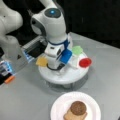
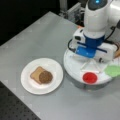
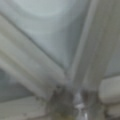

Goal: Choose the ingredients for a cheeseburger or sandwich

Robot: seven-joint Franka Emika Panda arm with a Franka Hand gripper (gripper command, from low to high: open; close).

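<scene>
Jaws: my gripper (image 1: 57, 67) is pressing down onto the white round tray (image 1: 72, 75); grip state, I cannot tell. Cheese square (image 1: 41, 61) is lying just beside it at the tray's left edge; patty (image 2: 45, 77) is resting on bread (image 2: 36, 73), plated.

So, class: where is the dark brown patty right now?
In both front views the patty lies on a bread square on the white plate, apart from the round tray.
</scene>
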